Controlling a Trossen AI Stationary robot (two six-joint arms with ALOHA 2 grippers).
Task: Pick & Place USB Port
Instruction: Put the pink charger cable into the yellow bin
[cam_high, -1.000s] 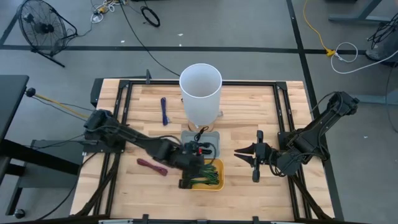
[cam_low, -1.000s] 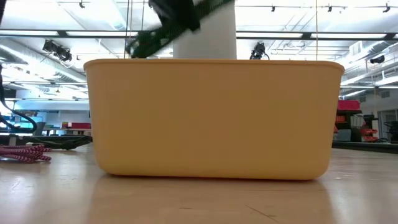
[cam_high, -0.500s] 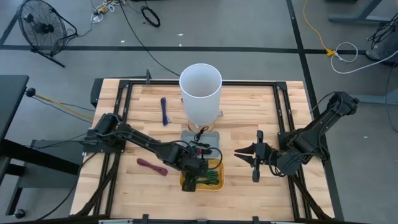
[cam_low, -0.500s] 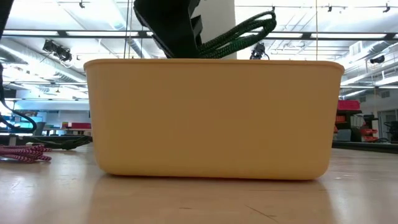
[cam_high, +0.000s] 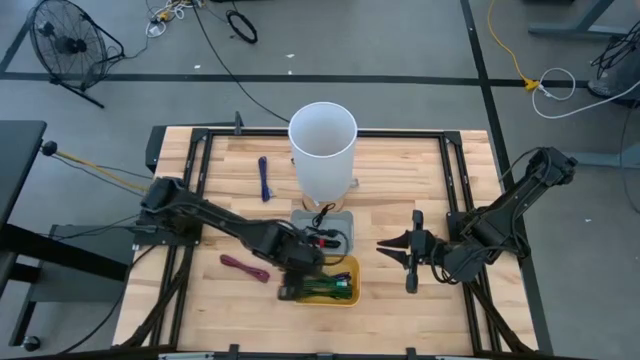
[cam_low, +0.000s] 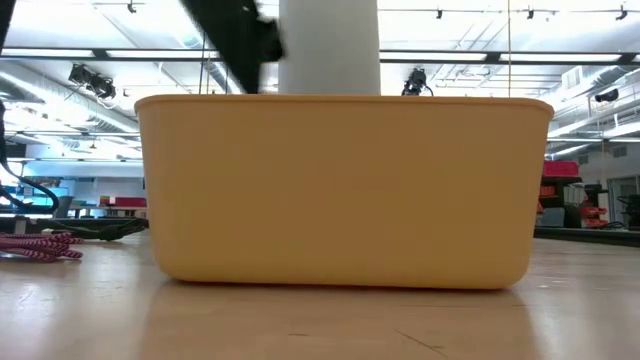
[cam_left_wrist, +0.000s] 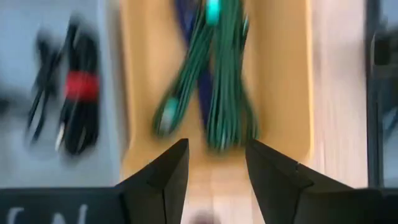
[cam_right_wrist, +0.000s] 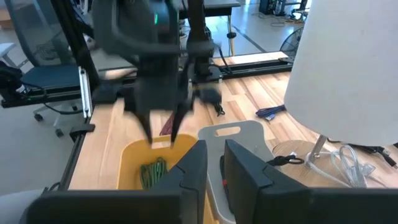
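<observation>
A coiled green cable (cam_left_wrist: 217, 93) lies inside the yellow bin (cam_high: 350, 297), across a blue cable (cam_left_wrist: 202, 93); it also shows in the high view (cam_high: 328, 288). My left gripper (cam_left_wrist: 214, 168) is open just above the bin's left rim (cam_high: 289, 291), pointing steeply down, with nothing between its fingers. My right gripper (cam_right_wrist: 214, 168) waits to the right of the bin (cam_high: 392, 247), its fingers a narrow gap apart and holding nothing.
A grey tray (cam_high: 340, 217) behind the bin holds a black cable with a red band (cam_left_wrist: 78, 106). A tall white cylinder (cam_high: 322, 150) stands farther back. A blue cable (cam_high: 264, 178) and a maroon cable (cam_high: 245, 267) lie on the table to the left.
My left gripper held the green cable above the bin's rim half a second ago. It has let go, and the cable has fallen into the bin, below the rim. The gripper has shifted toward the table's left edge.
</observation>
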